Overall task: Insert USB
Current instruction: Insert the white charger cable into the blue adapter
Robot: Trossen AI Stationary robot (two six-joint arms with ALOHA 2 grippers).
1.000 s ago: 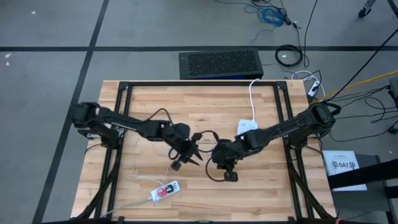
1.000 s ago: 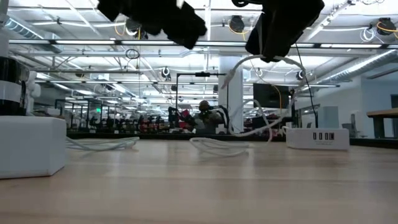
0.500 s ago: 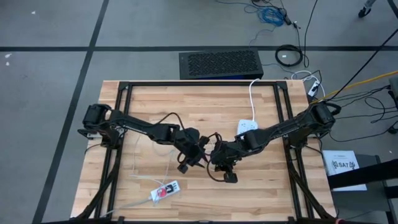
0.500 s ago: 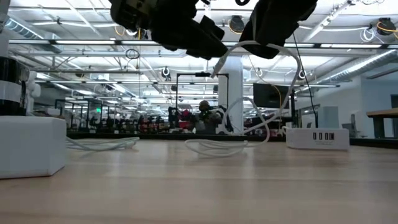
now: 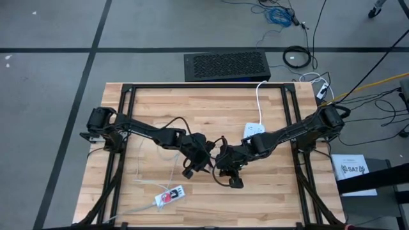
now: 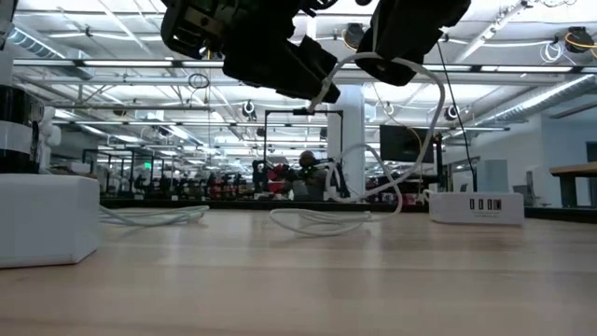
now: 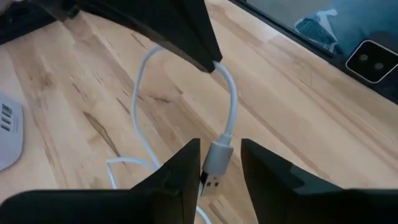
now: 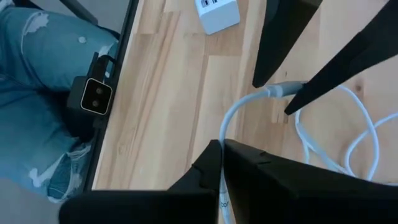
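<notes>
A white USB cable [image 5: 172, 163] lies in slack loops on the wooden table, with its plug end lifted. My right gripper [image 5: 221, 160] is above the table's middle, shut on the cable a short way behind the plug. The silver-tipped plug [image 7: 214, 167] hangs free beyond that hold. My left gripper [image 7: 221, 148] is open beside it, one finger on each side of the plug. The low view shows both grippers high above the table, with the plug [image 6: 324, 93] between them. A white multi-port charger [image 5: 254, 130] rests flat on the table, right of the middle. My right gripper pinches the cable [image 7: 216, 65] between its two shut fingers, a short stretch behind the plug. The plug end is lifted clear and curves out from the fingertips. The rest of the cable [image 6: 322, 220] drops in slack loops to the table. My left gripper's fingers [image 7: 186, 171] flank the plug; I cannot tell whether they touch it.
A white box with a red mark [image 5: 169, 195] lies near the table's near edge, left of the middle. Black frame rails [image 5: 128, 128] run along the table's sides. A person in jeans [image 8: 37, 68] sits beyond the table's edge. Bare wood lies near the near right corner.
My left gripper has moved toward the table's right and come up to my right gripper, so its fingers now flank the plug. My right gripper has stayed about where it was, shut on the cable. The hanging cable loops have shifted a little.
</notes>
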